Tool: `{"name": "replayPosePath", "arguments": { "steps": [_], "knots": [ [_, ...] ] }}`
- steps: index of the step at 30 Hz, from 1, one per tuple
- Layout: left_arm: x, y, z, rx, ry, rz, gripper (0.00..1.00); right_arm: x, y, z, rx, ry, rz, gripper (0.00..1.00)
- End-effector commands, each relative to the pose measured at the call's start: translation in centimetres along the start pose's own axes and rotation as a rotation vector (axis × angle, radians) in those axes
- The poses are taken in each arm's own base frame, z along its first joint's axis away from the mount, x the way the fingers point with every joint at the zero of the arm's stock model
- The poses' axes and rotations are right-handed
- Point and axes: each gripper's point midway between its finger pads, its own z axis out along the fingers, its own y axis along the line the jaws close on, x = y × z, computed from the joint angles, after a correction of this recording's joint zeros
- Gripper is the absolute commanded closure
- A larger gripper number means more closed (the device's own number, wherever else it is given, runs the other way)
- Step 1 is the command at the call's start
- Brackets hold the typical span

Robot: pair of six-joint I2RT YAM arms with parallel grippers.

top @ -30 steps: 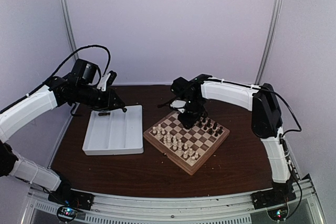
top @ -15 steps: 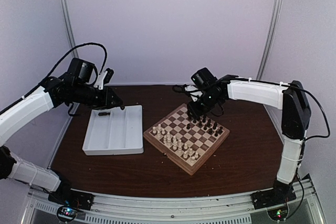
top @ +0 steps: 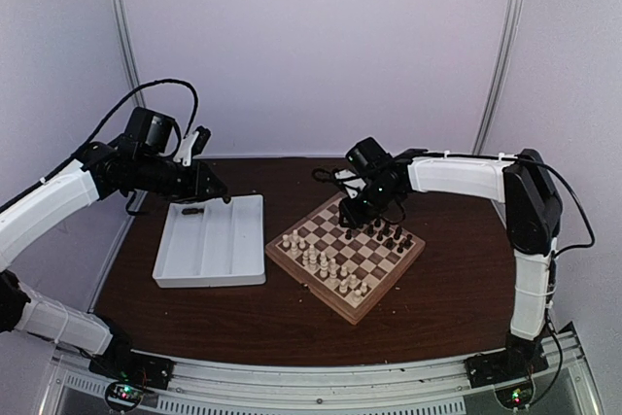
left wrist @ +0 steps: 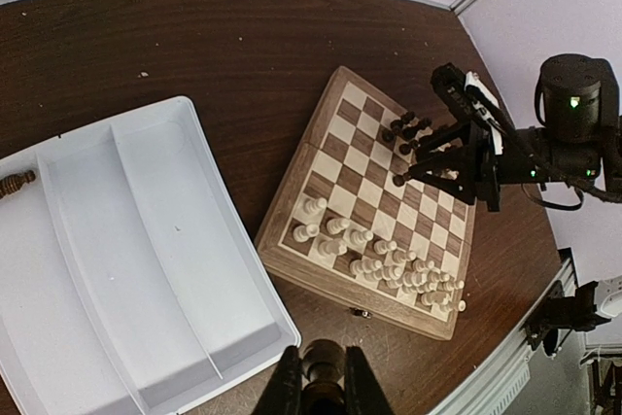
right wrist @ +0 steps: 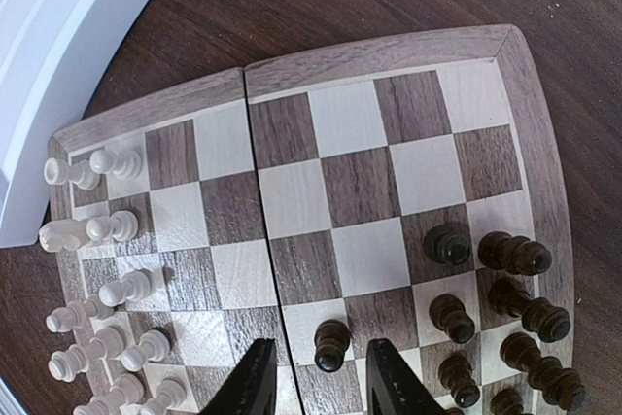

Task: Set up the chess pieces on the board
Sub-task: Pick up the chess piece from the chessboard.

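Observation:
The board (top: 301, 274) lies at table centre, turned like a diamond. Several dark chess pieces (top: 389, 233) stand at its far right corner, and one more lies in the tray (top: 190, 211). My left gripper (top: 209, 191) hovers over the tray's far edge. In the left wrist view it (left wrist: 323, 381) is shut on a dark chess piece (left wrist: 323, 362). My right gripper (top: 362, 211) is over the board's far side. In the right wrist view it (right wrist: 316, 386) is open, and a dark pawn (right wrist: 331, 345) stands on the board (right wrist: 389, 46) between its fingertips, touching neither.
A white compartment tray (top: 233, 274) lies left of the board, touching its corner. Cream pieces (top: 326, 264) fill the board's near left side. A small metal clasp is fixed to the board's near left side. Metal rails run along the table's near edge.
My right arm rose from the board's far corner, swung right, then came back down a little. My left gripper shifted slightly left early on, then held still with its piece.

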Motion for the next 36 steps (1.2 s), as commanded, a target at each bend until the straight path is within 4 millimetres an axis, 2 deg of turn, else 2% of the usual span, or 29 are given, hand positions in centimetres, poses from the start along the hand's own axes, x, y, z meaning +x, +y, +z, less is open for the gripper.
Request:
{"name": "replayPosePath", "arguments": {
  "steps": [1,14,19,22,33,36],
  "knots": [
    [-1.2,-0.4,0.0,0.020,-0.041,0.015,0.95,0.8,0.1,0.6,-0.004,0.026,0.001,0.65],
    [-1.1,-0.3,0.3,0.021,-0.033,0.015,0.95,2.1,-0.3,2.0,0.007,0.076,-0.008,0.70],
    [-1.0,-0.2,0.3,0.020,-0.029,0.013,0.95,2.4,-0.3,2.2,0.008,0.087,-0.008,0.75],
    [-1.0,-0.2,0.3,0.019,-0.030,0.013,0.95,2.5,-0.3,2.2,0.006,0.089,-0.008,0.81],
    [-0.9,-0.2,0.3,0.018,-0.029,0.013,0.95,2.8,-0.3,2.0,0.011,0.104,-0.016,0.79],
    [-0.9,-0.1,0.3,0.017,-0.028,0.013,0.95,2.9,-0.3,2.1,0.011,0.105,-0.016,0.85]
  ]
}}
